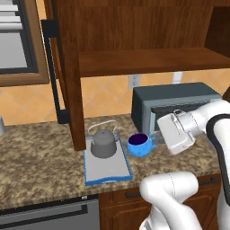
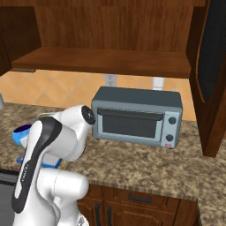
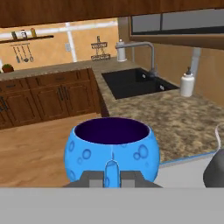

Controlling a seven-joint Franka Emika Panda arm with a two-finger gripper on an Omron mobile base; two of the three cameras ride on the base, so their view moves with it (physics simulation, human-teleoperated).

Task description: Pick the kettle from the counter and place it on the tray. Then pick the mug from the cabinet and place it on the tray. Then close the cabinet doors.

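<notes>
You hold the mug [image 3: 112, 151] by its small handle; the gripper [image 3: 112, 178] is clenched on it, just beside the tray [image 1: 108, 173] edge. The mug looks light and rigid, so it can swing. The kettle [image 1: 104, 143] already sits on the tray; the toaster oven [image 1: 175, 105] stands close behind.

1. The arm [image 1: 211, 130] is glossy white, built of rounded, tube-like links.
2. A dark grey band edges the link above the counter [image 1: 40, 152]; a dark joint cap [image 2: 88, 116] has a small pale mark.
3. The hand housing [image 1: 176, 132] is a boxy white block with rounded corners.
4. The fingertips [image 3: 94, 178] are small, grey and blocky.
</notes>
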